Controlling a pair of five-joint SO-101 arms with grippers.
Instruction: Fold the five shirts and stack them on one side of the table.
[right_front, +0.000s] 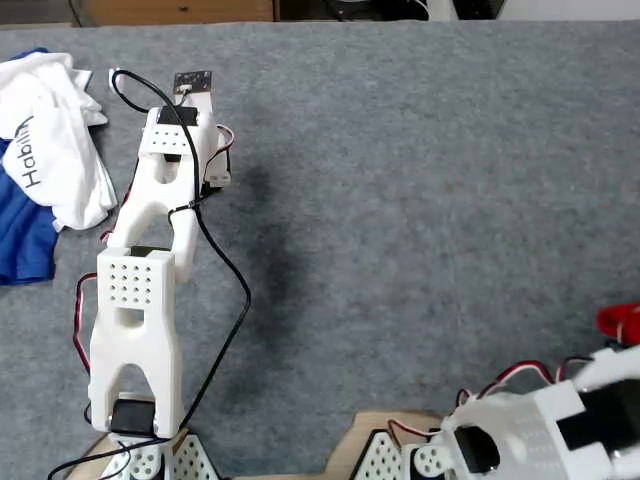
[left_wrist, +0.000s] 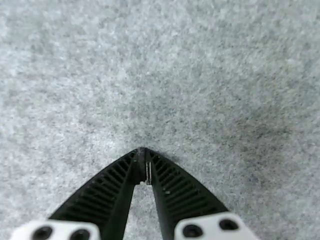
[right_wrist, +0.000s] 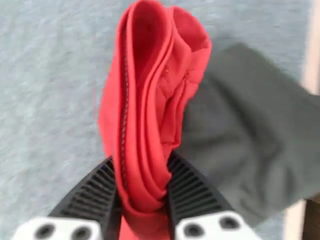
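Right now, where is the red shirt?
The red shirt is bunched in the right gripper, at the right edge of the table in the high view, next to a dark grey cloth.

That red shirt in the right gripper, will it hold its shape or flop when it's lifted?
Likely floppy: the red shirt bunches into soft folds where the right gripper pinches it, so it should sag and drape. Probably light, since the thin layers crumple easily. Its edge lies against a grey cloth, which it might drag along.
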